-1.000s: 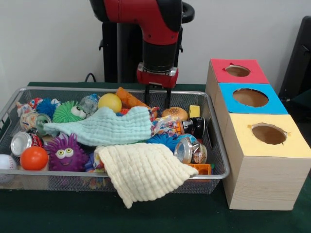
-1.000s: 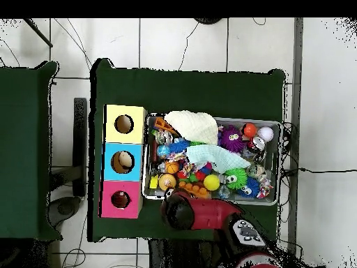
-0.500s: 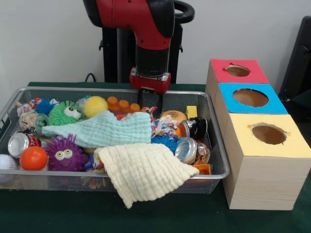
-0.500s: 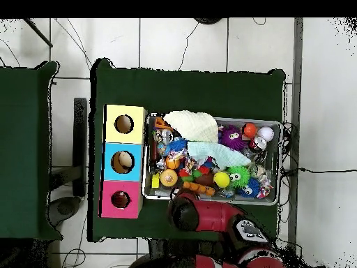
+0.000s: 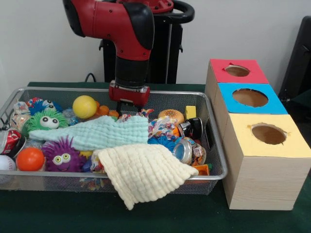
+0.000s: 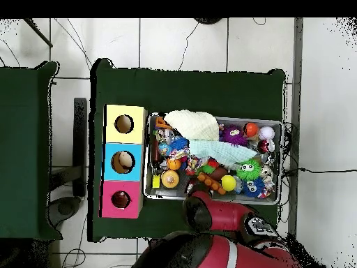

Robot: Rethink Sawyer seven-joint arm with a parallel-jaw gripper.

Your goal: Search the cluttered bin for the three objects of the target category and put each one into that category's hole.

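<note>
Landmark: the wire bin [image 5: 214,145] is sitting on the green desk [image 5: 58,213].
Balls: an orange ball [image 5: 30,158] is lying at the bin's front left; a yellow ball [image 5: 84,107] is resting toward its far left.
Handling: both are looking light, round and prone to roll; pinching across the middle seems safest.
Axis: being round, they are pointing no way.
Claw [image 5: 127,106]: dipping into the bin's far middle; it is parted.
Holes: the boxes [image 5: 262,145] are standing just right of the bin.
</note>
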